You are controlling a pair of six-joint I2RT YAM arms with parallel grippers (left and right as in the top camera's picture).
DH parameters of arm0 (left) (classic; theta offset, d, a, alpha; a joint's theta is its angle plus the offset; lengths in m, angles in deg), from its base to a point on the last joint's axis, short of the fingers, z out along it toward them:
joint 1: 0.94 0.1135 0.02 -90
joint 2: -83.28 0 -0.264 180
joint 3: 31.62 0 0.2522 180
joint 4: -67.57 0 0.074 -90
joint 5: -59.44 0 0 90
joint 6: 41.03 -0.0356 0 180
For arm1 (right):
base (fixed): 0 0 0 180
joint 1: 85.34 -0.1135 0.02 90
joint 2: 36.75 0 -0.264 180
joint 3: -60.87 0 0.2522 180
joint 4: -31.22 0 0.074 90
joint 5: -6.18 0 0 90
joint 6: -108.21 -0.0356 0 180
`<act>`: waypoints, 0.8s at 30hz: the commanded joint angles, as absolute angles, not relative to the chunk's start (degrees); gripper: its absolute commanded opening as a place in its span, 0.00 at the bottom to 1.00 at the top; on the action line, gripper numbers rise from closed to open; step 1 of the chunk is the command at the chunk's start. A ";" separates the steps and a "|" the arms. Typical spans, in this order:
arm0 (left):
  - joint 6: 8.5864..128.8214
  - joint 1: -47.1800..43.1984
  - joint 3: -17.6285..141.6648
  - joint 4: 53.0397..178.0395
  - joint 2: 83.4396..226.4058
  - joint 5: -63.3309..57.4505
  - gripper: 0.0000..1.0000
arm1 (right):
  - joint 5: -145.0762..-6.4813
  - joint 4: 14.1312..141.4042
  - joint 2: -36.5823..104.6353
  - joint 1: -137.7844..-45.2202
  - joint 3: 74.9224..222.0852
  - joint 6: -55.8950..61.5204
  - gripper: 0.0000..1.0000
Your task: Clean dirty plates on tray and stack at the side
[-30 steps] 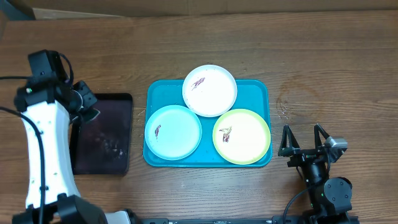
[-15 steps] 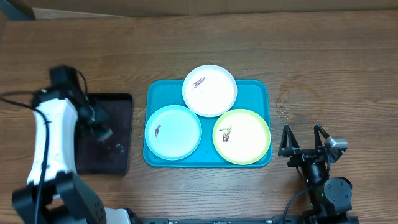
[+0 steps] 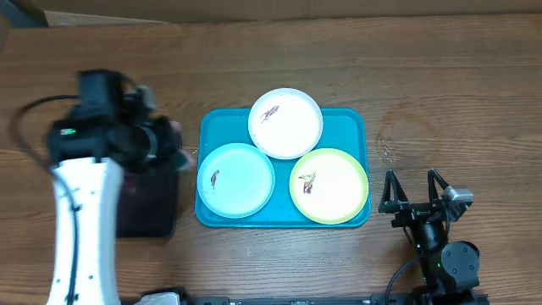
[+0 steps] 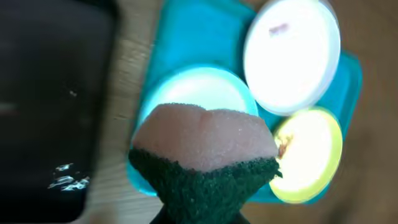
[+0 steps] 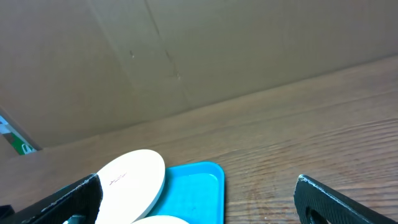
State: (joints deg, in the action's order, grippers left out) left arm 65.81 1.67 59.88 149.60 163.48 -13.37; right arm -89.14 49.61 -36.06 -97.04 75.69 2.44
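On the tray (image 3: 222, 127), whose long axis runs left-right in the overhead view, three plates lie flat, face up: white plate (image 3: 286, 124), pale blue plate (image 3: 236, 180), yellow-green plate (image 3: 329, 185). Being round, they have no long axis. I judge them light, stiff and slick, best pinched at the rim. My left claw (image 3: 174, 146), just beside the tray, clamps a sponge (image 4: 205, 155); my right claw (image 3: 415, 193) gapes wide, empty.

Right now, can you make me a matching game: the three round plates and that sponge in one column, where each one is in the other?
1. white round plastic plate
2. pale blue round plastic plate
3. yellow-green round plastic plate
4. pink-and-green sponge

A. held in the left gripper
B. near right corner of the turquoise plastic tray
C. overlapping the tray's far rim
D. tray's left side

Pairs: 1-C, 2-D, 3-B, 4-A
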 commanded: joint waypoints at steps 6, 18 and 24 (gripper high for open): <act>71.86 -10.94 43.48 131.44 168.97 -11.14 0.04 | -89.06 49.36 -36.56 -96.85 75.08 2.86 1.00; 75.38 -14.48 41.80 123.90 181.97 -20.23 0.04 | -89.06 49.36 -36.56 -96.85 75.08 2.86 1.00; 75.36 -14.46 41.82 123.38 183.98 -19.99 0.04 | -89.06 49.36 -36.56 -96.85 75.08 2.86 1.00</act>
State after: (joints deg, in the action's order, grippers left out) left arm 74.55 -14.09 42.06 123.83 183.87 -19.33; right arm -89.14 49.63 -36.06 -97.04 75.69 2.44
